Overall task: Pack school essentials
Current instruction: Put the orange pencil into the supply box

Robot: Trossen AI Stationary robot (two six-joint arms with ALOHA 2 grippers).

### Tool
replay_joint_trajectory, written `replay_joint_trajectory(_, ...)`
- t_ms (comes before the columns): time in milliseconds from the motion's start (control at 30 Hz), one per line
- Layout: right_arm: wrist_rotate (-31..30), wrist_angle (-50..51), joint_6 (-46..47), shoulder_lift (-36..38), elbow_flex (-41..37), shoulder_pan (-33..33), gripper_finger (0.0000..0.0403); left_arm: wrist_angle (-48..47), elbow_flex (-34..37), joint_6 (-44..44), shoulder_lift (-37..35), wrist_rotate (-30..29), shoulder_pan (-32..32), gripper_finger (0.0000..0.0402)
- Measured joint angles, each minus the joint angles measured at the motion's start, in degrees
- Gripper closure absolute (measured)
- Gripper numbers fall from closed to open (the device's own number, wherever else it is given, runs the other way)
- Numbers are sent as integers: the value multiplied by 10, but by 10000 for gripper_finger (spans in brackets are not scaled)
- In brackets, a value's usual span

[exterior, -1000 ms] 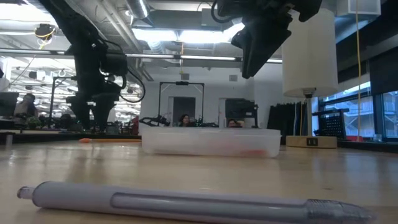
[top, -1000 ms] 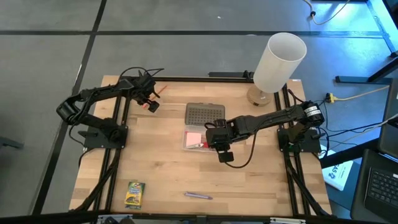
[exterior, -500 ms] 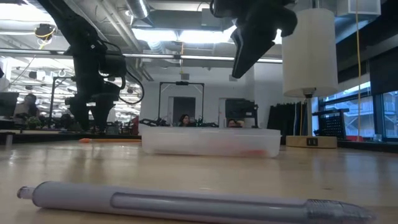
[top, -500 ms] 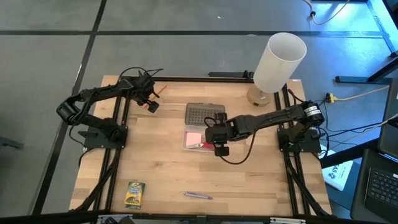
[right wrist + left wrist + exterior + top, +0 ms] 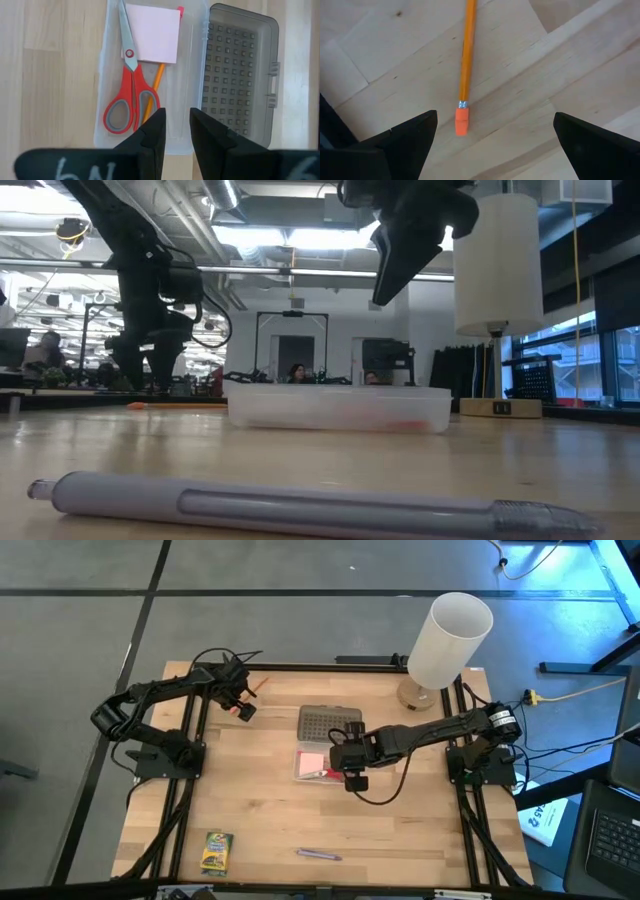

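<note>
An orange pencil (image 5: 466, 55) lies flat on the wood at the table's far left, its eraser end (image 5: 461, 122) toward my left gripper (image 5: 495, 135). That gripper hangs open just above it, a finger on either side, touching nothing. The clear case (image 5: 150, 80) lies open at mid-table with red-handled scissors (image 5: 131, 90), a pink sticky-note pad (image 5: 152, 32) and a second orange pencil (image 5: 152, 92) inside. My right gripper (image 5: 176, 125) hovers above the case's right end, its fingers a narrow gap apart and empty. The crayon box (image 5: 216, 852) and the purple pen (image 5: 318, 855) lie near the front edge.
The case's grey dimpled lid (image 5: 240, 80) lies folded open on the case's far side. A tall white cylinder (image 5: 450, 638) stands at the far right corner. Bare wood lies between the case and the front edge. People sit in the room behind the table.
My right gripper has swung at the wrist a little toward the table's far side, over the case's right end, and now hangs more tilted. Its height and finger gap look unchanged. Nothing on the table has moved.
</note>
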State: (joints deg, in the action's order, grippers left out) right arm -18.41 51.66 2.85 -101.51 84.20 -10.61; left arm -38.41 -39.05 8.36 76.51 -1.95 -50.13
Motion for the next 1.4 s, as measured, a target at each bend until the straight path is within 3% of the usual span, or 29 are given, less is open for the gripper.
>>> replay_joint_trajectory(433,0,-1,0,0,0,0,313,1,0,0,5,-3,0,8)
replay_joint_trajectory(900,0,-9,-2,0,0,0,313,9,-4,-3,91,-38,4,8)
replay_joint_trajectory(1400,0,-9,-1,0,0,0,313,12,-2,15,93,1,-6,12)
